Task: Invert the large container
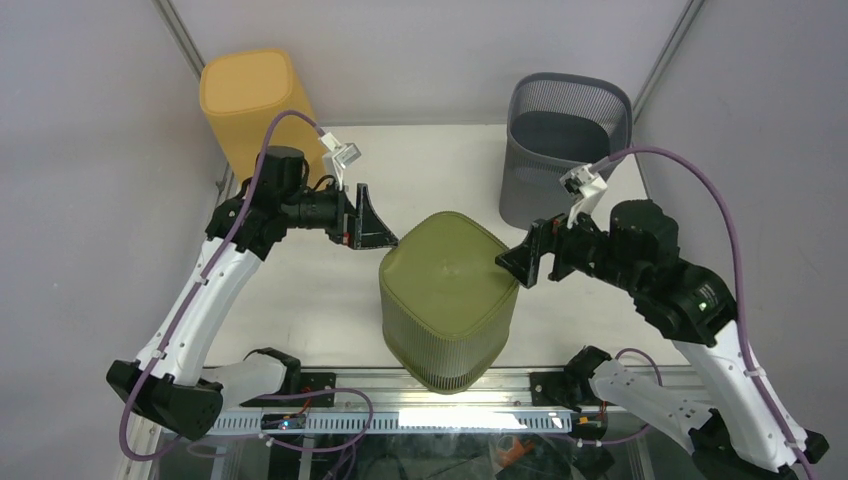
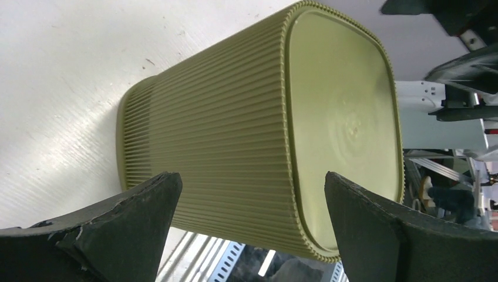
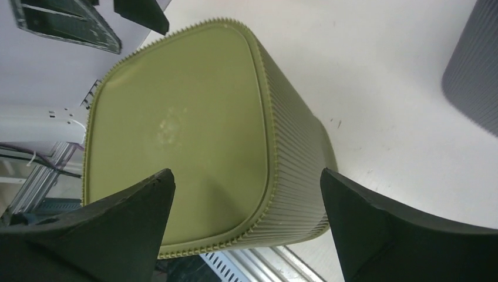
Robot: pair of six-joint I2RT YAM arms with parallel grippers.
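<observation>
Nearest the arms, the olive-green container (image 1: 448,300) stands close to the front edge of the pale surface (image 1: 300,300), flat base up and mouth down. Its walls are finely ribbed from top to bottom, and the base is smooth, a rounded square with a toothed rim. On one side is the left pincer (image 1: 372,228), spread wide and holding nothing, its dark tips level with the container's upper corner. On the other side is the right pincer (image 1: 518,262), equally wide apart and empty, aimed at the opposite top edge. From either wrist the base shows between two well-separated fingers, and I cannot tell whether any tip is touching the rim. The surface is matte off-white with a few small scuffs. At the far left corner stands a smooth yellow bin (image 1: 250,100), closed face up. At the far right a grey ribbed bin (image 1: 565,145) stands open-mouthed. Plain grey walls close in the space.
</observation>
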